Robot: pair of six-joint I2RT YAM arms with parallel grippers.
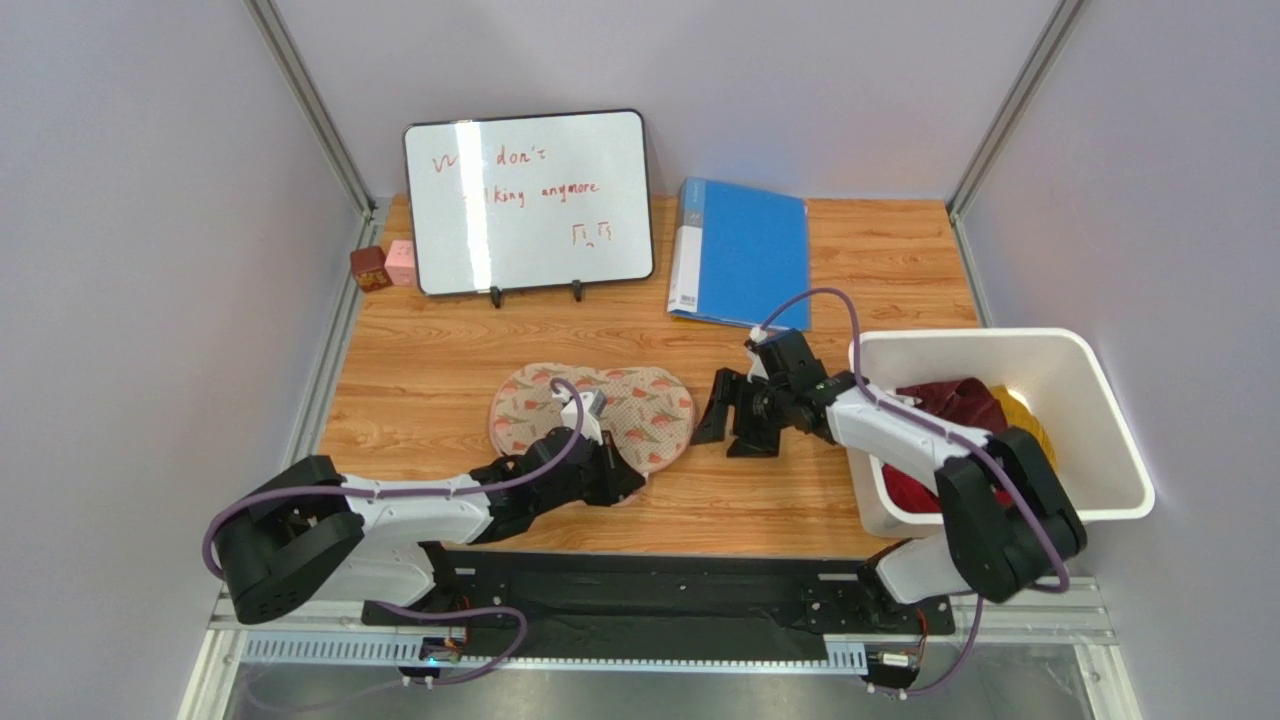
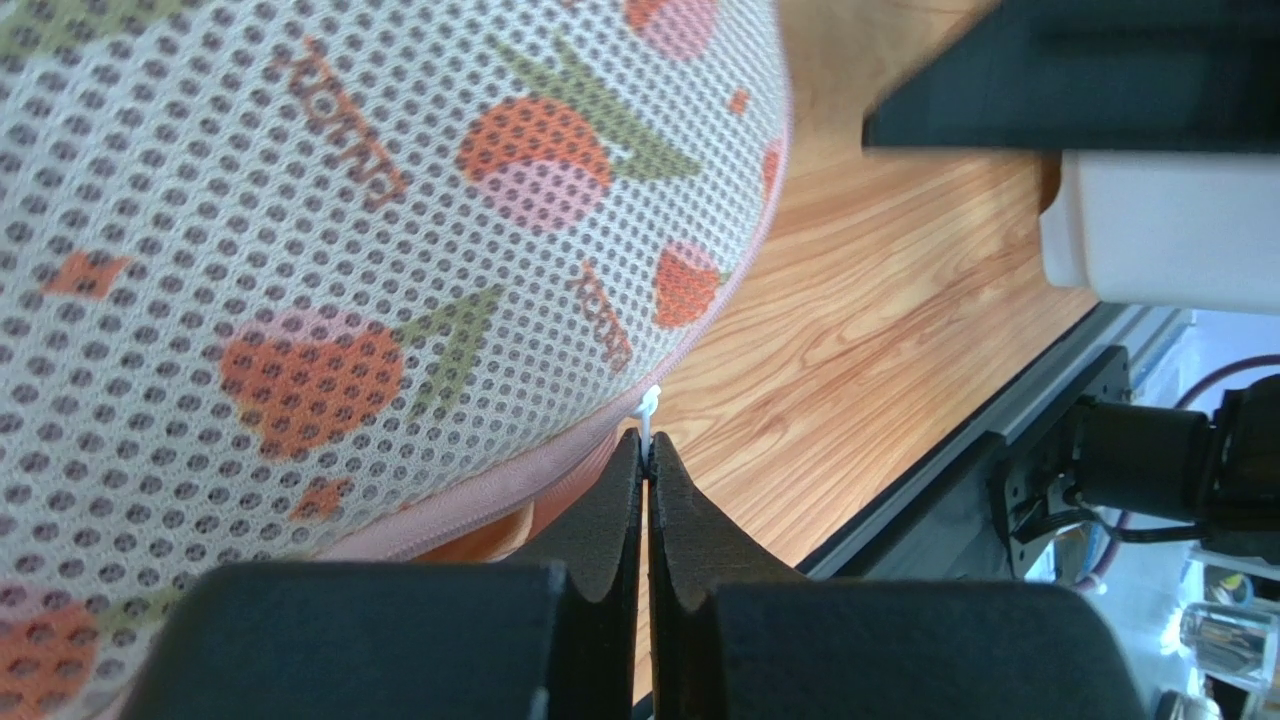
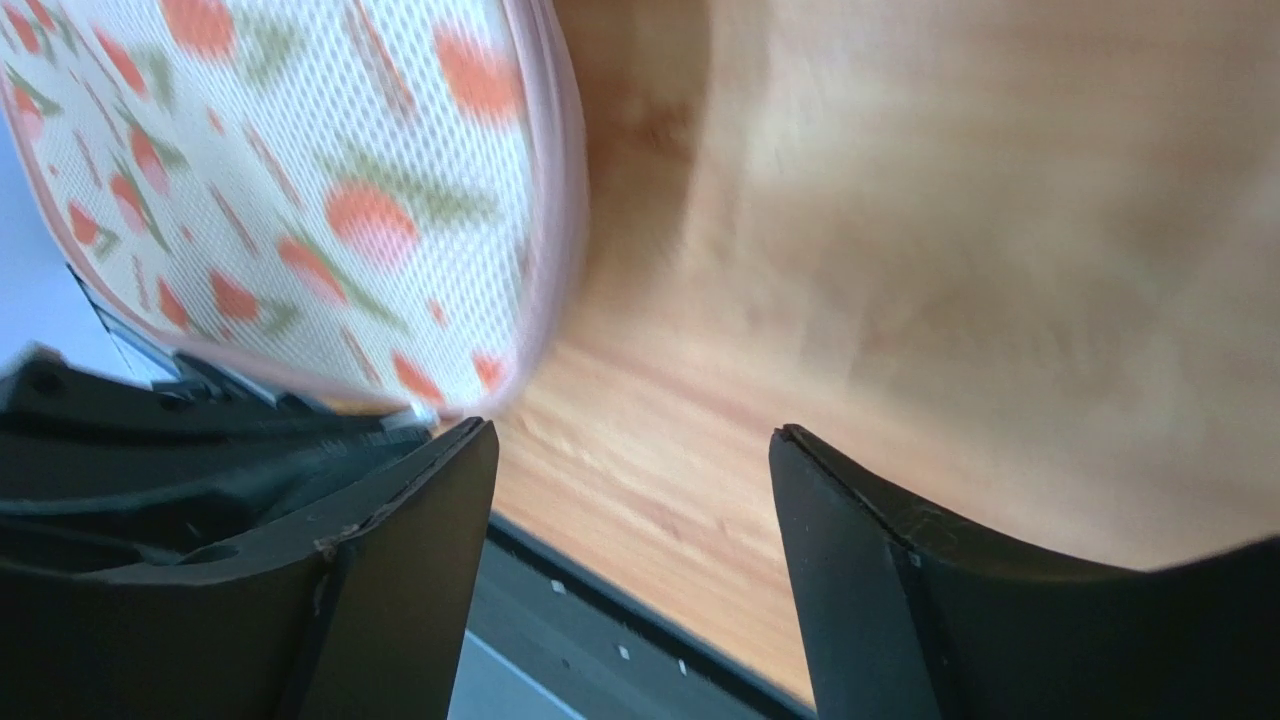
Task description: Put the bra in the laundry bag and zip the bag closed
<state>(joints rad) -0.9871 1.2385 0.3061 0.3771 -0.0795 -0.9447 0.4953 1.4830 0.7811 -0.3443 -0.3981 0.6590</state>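
as left gripper (image 2: 648,450) pinches the zipper pull (image 2: 651,402) of the laundry bag (image 1: 594,408), right gripper (image 1: 736,420), open and empty beside it, should pin the fabric.

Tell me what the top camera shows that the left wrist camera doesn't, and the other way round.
Only the top view: the whiteboard, the blue folder, and the red and yellow clothes in the white bin. Only the left wrist view: up close, the left gripper shut on a small white tab at the laundry bag's pink edge, plus its mesh weave. Both: the printed laundry bag lying on the wooden table.
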